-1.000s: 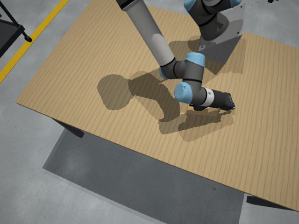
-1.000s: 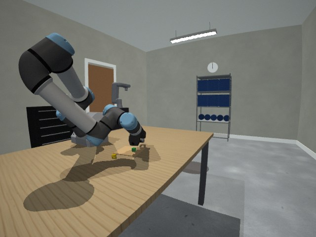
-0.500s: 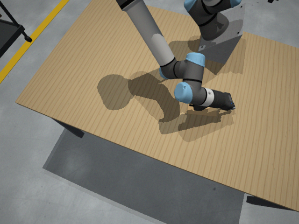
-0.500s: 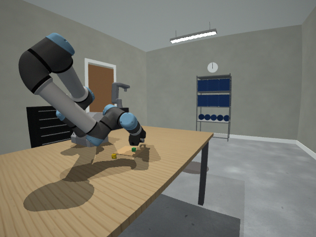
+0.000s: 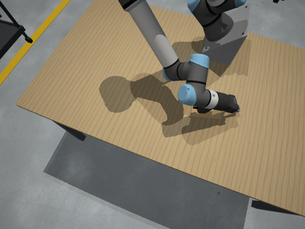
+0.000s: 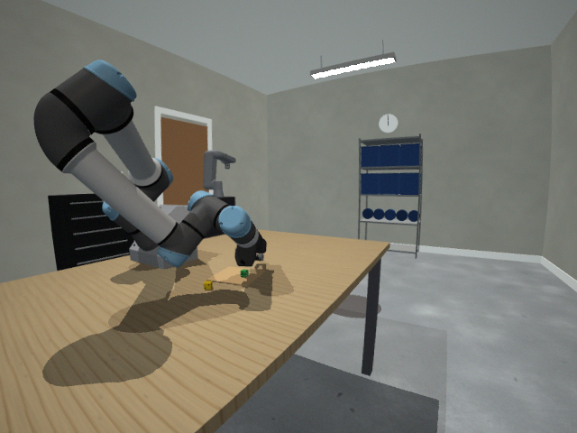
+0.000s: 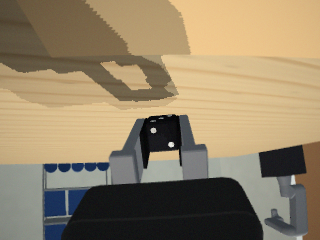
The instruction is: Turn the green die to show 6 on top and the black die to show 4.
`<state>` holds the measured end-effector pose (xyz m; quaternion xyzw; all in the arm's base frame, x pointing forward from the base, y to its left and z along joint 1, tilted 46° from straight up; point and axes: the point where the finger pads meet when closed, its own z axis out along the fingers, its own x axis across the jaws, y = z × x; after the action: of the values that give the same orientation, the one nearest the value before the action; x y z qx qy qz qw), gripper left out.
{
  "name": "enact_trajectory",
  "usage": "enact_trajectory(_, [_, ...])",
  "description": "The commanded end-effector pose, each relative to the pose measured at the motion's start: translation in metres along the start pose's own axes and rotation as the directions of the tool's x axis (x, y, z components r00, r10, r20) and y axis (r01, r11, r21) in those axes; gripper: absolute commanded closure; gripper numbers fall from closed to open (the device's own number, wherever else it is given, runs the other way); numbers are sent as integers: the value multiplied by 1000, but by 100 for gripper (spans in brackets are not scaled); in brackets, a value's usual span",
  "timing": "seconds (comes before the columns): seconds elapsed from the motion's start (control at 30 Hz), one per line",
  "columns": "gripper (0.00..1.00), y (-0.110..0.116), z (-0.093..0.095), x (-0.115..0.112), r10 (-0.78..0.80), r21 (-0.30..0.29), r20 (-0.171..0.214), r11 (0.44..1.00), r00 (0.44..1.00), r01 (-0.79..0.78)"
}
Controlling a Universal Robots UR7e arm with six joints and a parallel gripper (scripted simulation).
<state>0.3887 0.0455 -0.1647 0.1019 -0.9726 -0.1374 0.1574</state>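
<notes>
The gripper (image 5: 238, 109) (image 6: 261, 256) (image 7: 163, 131) is closed on the black die (image 7: 163, 133), which sits between its fingertips, a two-pip face toward the wrist camera. Below the gripper, the green die (image 6: 243, 272) rests on the mat (image 6: 226, 274) (image 7: 250, 25); the yellow die (image 6: 207, 285) lies farther from the gripper, by the mat's edge.

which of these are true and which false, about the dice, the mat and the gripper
1. The black die is between the gripper's fingers. True.
2. The green die lies on the floor. False: it is on the mat.
3. The face of the black die turned to the wrist camera shows two pips. True.
4. The yellow die is stacked on the green one. False: the yellow die sits apart from it.
</notes>
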Motion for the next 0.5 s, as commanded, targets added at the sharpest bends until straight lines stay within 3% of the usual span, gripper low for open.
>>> enact_trajectory(0.0, [60, -1, 1, 0, -1, 0, 1, 1000, 1000, 1])
enact_trajectory(0.47, [60, -7, 4, 0, -1, 0, 1, 1000, 1000, 1])
